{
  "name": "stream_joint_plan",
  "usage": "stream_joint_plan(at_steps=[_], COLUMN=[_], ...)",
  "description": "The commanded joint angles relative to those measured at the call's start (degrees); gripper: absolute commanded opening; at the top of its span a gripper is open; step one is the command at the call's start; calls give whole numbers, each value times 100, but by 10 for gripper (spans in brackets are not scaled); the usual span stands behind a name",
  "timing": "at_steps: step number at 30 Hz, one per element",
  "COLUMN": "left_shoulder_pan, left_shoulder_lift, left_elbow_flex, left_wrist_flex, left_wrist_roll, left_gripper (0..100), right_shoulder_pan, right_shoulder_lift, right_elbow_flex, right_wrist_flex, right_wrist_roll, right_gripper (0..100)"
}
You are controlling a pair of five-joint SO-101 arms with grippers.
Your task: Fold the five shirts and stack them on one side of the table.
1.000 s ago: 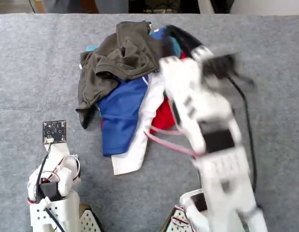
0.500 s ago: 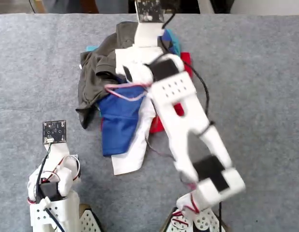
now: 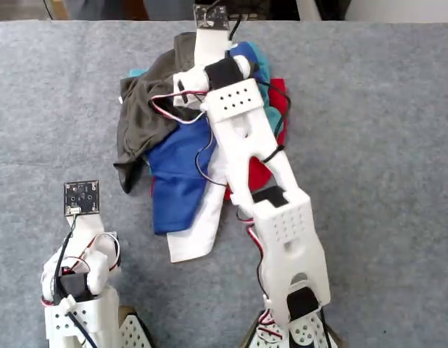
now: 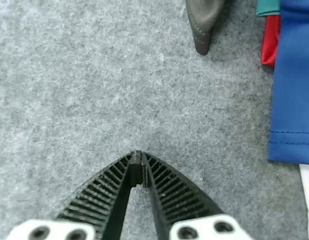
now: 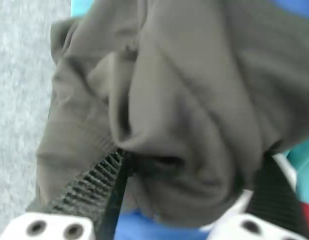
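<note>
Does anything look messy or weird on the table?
Yes. The shirts are a crumpled heap, none folded. The grey shirt sits bunched on top of the blue shirt, white shirt and red shirt. The right hand is open around a grey fold.

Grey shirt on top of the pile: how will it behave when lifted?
Likely floppy: the grey shirt lies in deep crumpled folds, so it should sag from a single pinch. Probably light, since the fabric looks thin. It overlaps the blue shirt, so lifting may drag that along.
</note>
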Motion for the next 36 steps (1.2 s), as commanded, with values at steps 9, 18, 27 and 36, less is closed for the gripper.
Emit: stream_joint_plan(at_steps=[9,18,27,36], left_shoulder_pan=[-22,-22,-22,-22], left_shoulder_lift=[-9,-9,-9,-9], left_elbow_flex=[84,84,84,84], left_wrist_flex=[-79,-79,-79,-79], left_wrist_roll=[-18,-18,-18,-18], left_gripper=[30,30,30,30], right_shoulder_pan=[158,308,659,510], right_shoulder_lift=[444,-22,-1358,-2018], right_elbow_flex=[-2607,-3626,-3626,-3574], right_wrist_flex=[615,1477,1521,1644], right_wrist_roll=[554,1196,1196,1196], right_gripper=[16,12,13,15])
